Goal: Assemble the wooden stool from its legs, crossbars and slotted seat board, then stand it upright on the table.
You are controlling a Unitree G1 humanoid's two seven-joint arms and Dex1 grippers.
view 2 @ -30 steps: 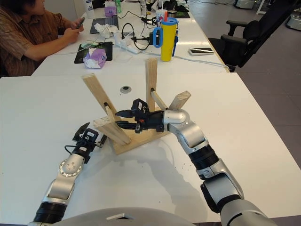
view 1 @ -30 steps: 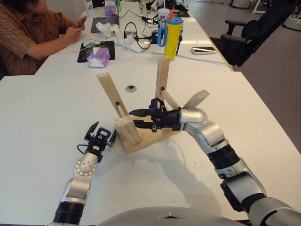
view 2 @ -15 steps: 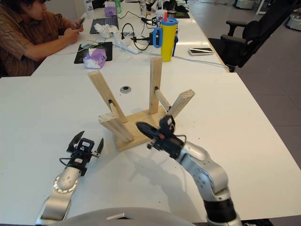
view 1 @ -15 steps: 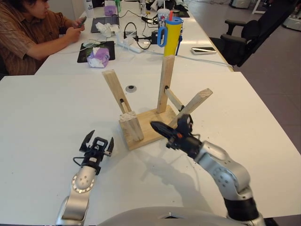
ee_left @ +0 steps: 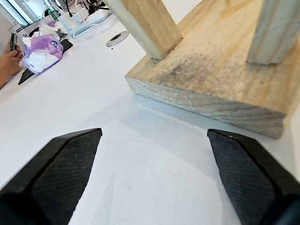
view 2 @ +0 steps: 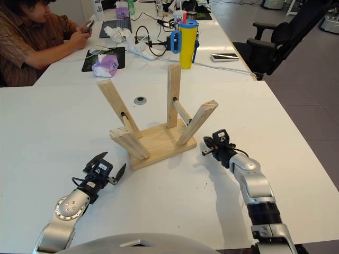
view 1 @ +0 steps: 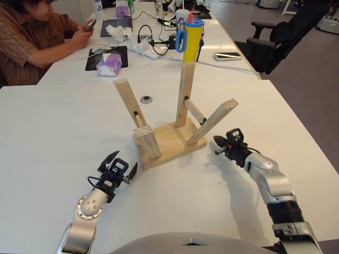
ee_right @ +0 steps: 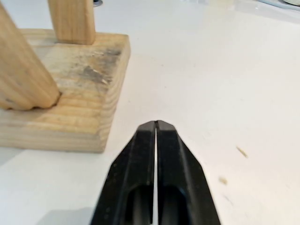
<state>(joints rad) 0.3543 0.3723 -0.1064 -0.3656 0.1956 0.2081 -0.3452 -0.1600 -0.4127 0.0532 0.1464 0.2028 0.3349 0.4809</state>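
Note:
The wooden stool lies upside down mid-table, its seat board (view 1: 168,144) flat on the white surface. Three long legs (view 1: 185,92) point upward; a fourth leg stands at the board's front left corner. A crossbar (view 1: 194,111) joins the centre leg and the slanted right leg (view 1: 214,120). My left gripper (view 1: 117,172) rests open on the table just in front-left of the board, whose edge (ee_left: 206,101) lies ahead of its fingertips (ee_left: 70,154). My right gripper (view 1: 218,146) sits shut and empty to the right of the board; its closed tip (ee_right: 156,124) faces the board corner (ee_right: 89,117).
A round table grommet (view 1: 146,99) lies behind the stool. On the far table stand a yellow bottle (view 1: 193,39), a phone (view 1: 229,56), a purple tissue pack (view 1: 110,63) and cables. An office chair (view 1: 275,42) stands at the far right.
My right gripper has withdrawn from between the legs over the seat board to the table right of the stool and has shut. The stool shifted slightly right. My left gripper drew back a little.

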